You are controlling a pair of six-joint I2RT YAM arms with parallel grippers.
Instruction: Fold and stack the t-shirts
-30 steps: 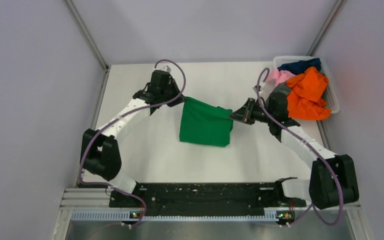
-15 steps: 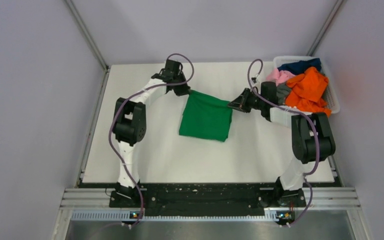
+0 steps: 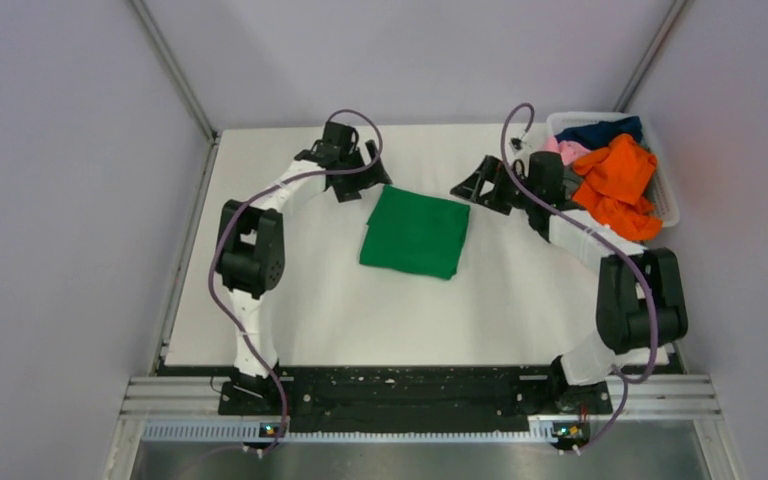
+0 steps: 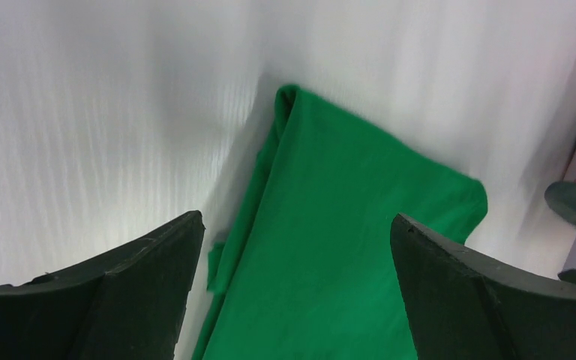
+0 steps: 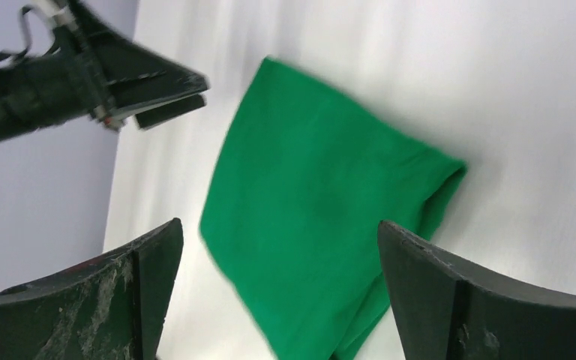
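Left hand [image 4: 296, 221], right hand [image 5: 279, 225] opened, one green t-shirt [image 3: 415, 232] (folded)

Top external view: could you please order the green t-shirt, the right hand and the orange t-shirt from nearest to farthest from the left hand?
1. Green t-shirt, folded, just right of the left hand.
2. Right hand, open, beyond the shirt's far right corner.
3. Orange t-shirt, in the white basket at the far right.

Green t-shirt [image 3: 415, 232] soft matt cloth; table [image 3: 310, 300] smooth matt white
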